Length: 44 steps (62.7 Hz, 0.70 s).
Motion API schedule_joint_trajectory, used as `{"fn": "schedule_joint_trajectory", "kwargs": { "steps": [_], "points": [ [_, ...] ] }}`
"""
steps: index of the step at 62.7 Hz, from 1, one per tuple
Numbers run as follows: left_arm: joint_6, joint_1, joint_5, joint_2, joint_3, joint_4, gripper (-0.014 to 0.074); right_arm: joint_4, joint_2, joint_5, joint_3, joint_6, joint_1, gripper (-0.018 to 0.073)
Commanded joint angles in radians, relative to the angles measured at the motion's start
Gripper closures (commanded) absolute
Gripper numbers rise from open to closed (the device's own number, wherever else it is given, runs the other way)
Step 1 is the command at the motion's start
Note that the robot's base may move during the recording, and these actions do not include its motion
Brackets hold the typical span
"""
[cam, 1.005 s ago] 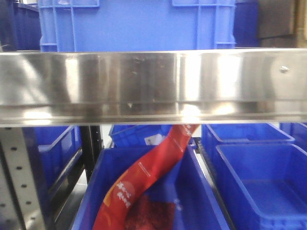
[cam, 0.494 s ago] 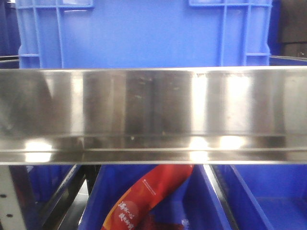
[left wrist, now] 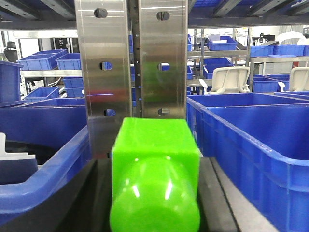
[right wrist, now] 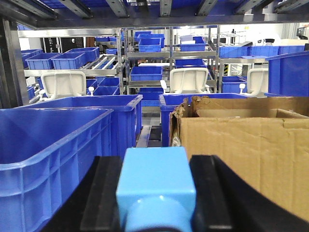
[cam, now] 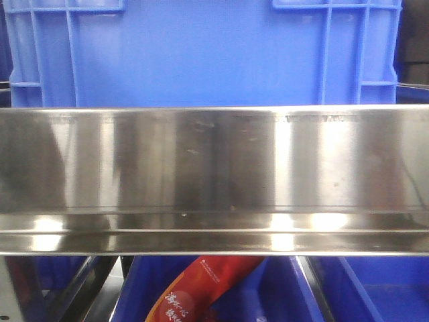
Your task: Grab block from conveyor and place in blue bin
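Front view: the steel rail (cam: 214,178) now sits lower in the frame than a second ago. The blue crate (cam: 201,54) above it has swelled to fill the top, and only a tip of the red packet (cam: 201,292) shows at the bottom centre. I read that as my body closing on the racking, not as any arm movement.

My left gripper's green fingertips are closed on nothing at the frame's lower centre, before a steel upright (left wrist: 130,72), with a blue bin (left wrist: 251,145) just to the right. My right gripper's light blue fingertips touch no block, between a second blue bin (right wrist: 53,145) at left and a cardboard box (right wrist: 241,154) at right.

The conveyor appears in no view. The grabbing and placing both remain.
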Motion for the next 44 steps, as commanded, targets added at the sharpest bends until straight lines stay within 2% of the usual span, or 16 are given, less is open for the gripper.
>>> {"fn": "schedule_joint_trajectory", "kwargs": {
  "steps": [1, 19, 30, 44],
  "points": [
    [0.0, -0.004, -0.014, -0.003, -0.001, 0.003, 0.0708, -0.003, 0.0, -0.031, -0.001, -0.007, -0.004, 0.0713],
    [0.0, -0.004, -0.014, -0.003, -0.001, 0.003, 0.0708, -0.003, 0.0, -0.034, -0.001, -0.007, -0.004, 0.0713],
    [0.0, -0.004, -0.029, -0.003, -0.001, 0.003, 0.0708, -0.003, 0.0, -0.137, -0.001, -0.007, -0.004, 0.0713],
    [0.0, -0.004, -0.062, 0.006, -0.003, -0.011, 0.0708, 0.0, 0.004, -0.116, -0.001, -0.007, -0.004, 0.0713]
  ]
}}
